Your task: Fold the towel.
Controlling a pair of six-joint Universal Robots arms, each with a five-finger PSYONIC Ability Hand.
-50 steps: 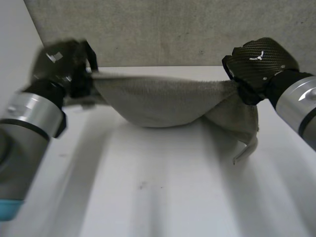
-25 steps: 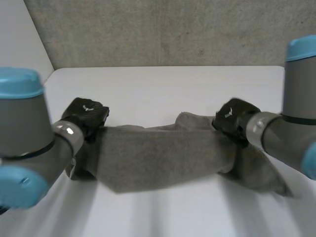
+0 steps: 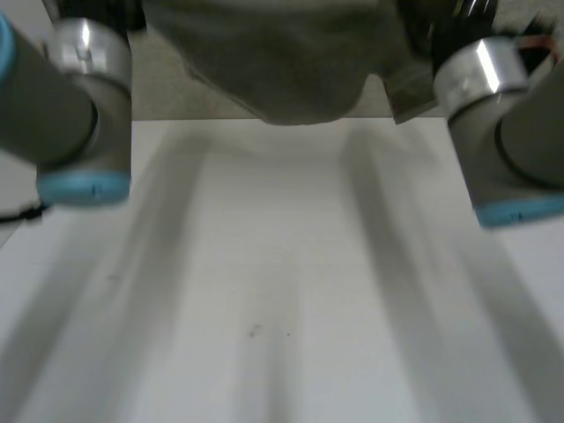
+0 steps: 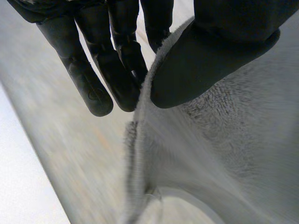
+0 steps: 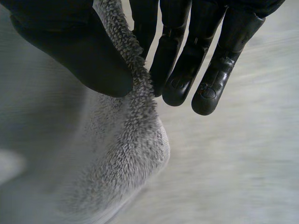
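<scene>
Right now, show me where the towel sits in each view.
Head view: the towel hangs between the two arms, clear of the table.
Left wrist view: the towel is pinched between the left hand's thumb and fingers, draping past the fingertips.
Right wrist view: the towel is pinched likewise by the right hand.
Shared landmark: the towel's fuzzy pinched edge.

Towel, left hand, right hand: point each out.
towel point(image 3: 282, 62): head view, middle of the hanging cloth.
left hand point(image 4: 219, 51): left wrist view, thumb pinching the towel's edge.
right hand point(image 5: 70, 46): right wrist view, thumb pinching the towel's edge.
</scene>
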